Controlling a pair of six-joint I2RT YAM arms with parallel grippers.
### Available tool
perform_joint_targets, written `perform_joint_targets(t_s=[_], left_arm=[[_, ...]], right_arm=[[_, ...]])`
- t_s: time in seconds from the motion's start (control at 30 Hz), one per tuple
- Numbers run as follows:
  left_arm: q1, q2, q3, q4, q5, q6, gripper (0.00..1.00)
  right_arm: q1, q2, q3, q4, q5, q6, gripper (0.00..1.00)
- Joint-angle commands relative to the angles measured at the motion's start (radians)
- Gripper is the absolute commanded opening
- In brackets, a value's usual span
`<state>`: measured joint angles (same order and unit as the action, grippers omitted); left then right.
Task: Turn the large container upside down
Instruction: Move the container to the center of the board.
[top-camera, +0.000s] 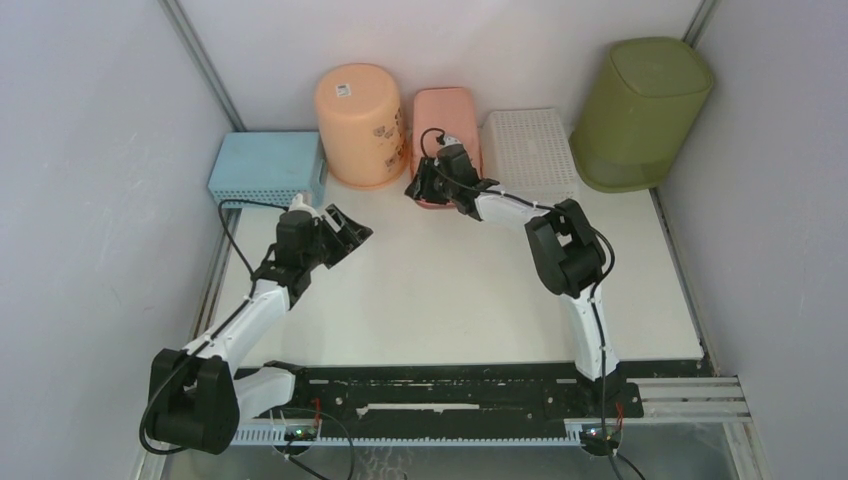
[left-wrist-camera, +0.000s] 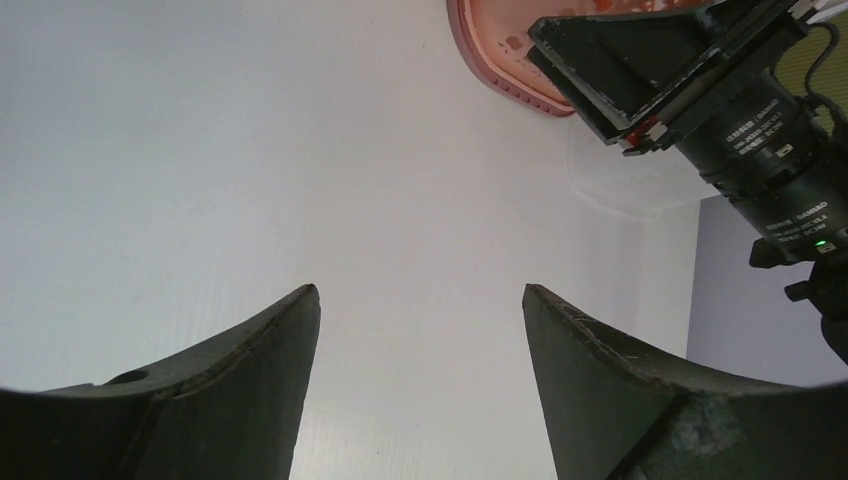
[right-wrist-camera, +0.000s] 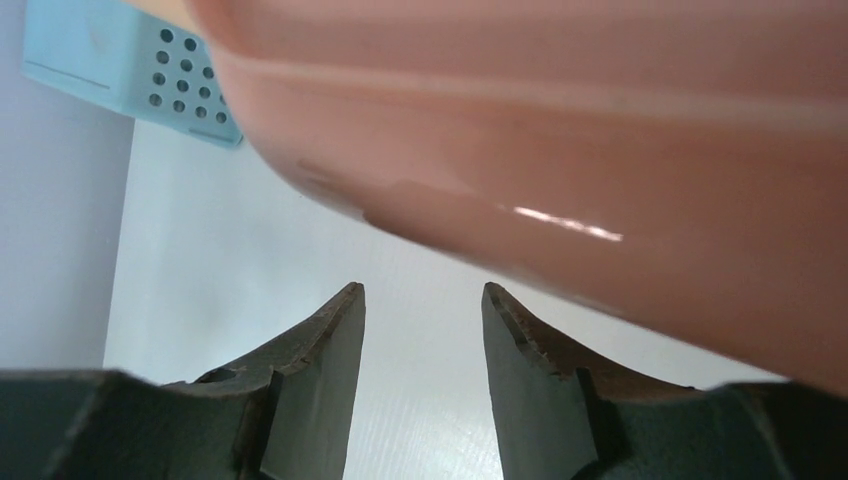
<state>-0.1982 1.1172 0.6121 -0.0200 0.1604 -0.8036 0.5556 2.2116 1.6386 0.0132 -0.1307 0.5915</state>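
The large container (top-camera: 640, 112), an olive-green bin, stands at the back right corner. Its solid closed end faces up and its mesh band is down at the table. It is seen in the top view and, in part, in the left wrist view. My right gripper (top-camera: 420, 188) is far to its left, low at the front edge of a pink tub (top-camera: 447, 118). Its fingers (right-wrist-camera: 330, 340) are apart with only bare table between them, and the pink tub (right-wrist-camera: 600, 150) looms just above and right of them. My left gripper (top-camera: 345, 232) hovers open over the table's left half, with nothing between its fingers (left-wrist-camera: 270, 370).
Along the back wall stand a blue perforated box (top-camera: 268, 168), a round peach bucket (top-camera: 360, 125) with its bottom up, the pink tub and a white perforated tray (top-camera: 528, 148). Walls close in on both sides. The right arm's wrist (left-wrist-camera: 740, 130) shows in the left wrist view.
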Motion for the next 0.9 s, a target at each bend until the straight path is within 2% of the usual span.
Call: perform_joint_targets(t_s=[0.0,0.1,0.17,0.27,0.3,0.4,0.57,0.6,0.67,0.7,0.73,0.77,0.8,0.87], left_arm=[[0.007,-0.020,-0.022,0.038,0.001,0.014,0.79],[0.008,-0.028,-0.017,0.031,0.006,0.016,0.81],[0.008,-0.049,-0.014,0.023,-0.001,0.024,0.85],[0.007,-0.100,0.000,-0.010,-0.038,0.051,0.95],[0.006,-0.119,0.009,-0.027,-0.056,0.062,0.98],[0.004,-0.182,0.036,-0.074,-0.120,0.108,1.00],[0.005,-0.309,0.046,-0.164,-0.336,0.219,1.00],[0.006,-0.336,0.038,-0.173,-0.414,0.230,1.00],[0.008,-0.362,0.027,-0.195,-0.568,0.239,1.00],[0.012,-0.363,0.025,-0.198,-0.619,0.247,0.93],[0.016,-0.355,0.025,-0.196,-0.654,0.253,0.77],[0.017,-0.337,0.029,-0.202,-0.692,0.254,0.78],[0.018,-0.325,0.030,-0.204,-0.725,0.256,0.96],[0.018,-0.300,0.016,-0.175,-0.764,0.272,1.00]], right_arm=[[-0.040,0.043,0.034,-0.031,-0.082,-0.011,0.57],[-0.040,0.004,0.030,-0.035,-0.125,-0.045,0.61],[-0.030,-0.072,-0.045,-0.007,-0.119,-0.061,0.65],[-0.005,-0.226,-0.160,0.021,-0.080,-0.105,0.88],[0.008,-0.281,-0.194,0.020,-0.058,-0.124,0.90],[0.031,-0.434,-0.291,0.000,0.012,-0.176,0.92],[0.022,-0.695,-0.548,-0.008,0.150,-0.241,0.95],[0.006,-0.751,-0.617,0.009,0.171,-0.261,0.99],[-0.029,-0.863,-0.779,0.074,0.199,-0.306,1.00],[-0.047,-0.921,-0.859,0.103,0.224,-0.315,1.00],[-0.067,-0.970,-0.952,0.128,0.250,-0.318,1.00],[-0.089,-1.025,-1.012,0.157,0.284,-0.318,1.00],[-0.118,-1.079,-1.077,0.185,0.311,-0.318,1.00],[-0.179,-1.183,-1.187,0.257,0.322,-0.334,1.00]])
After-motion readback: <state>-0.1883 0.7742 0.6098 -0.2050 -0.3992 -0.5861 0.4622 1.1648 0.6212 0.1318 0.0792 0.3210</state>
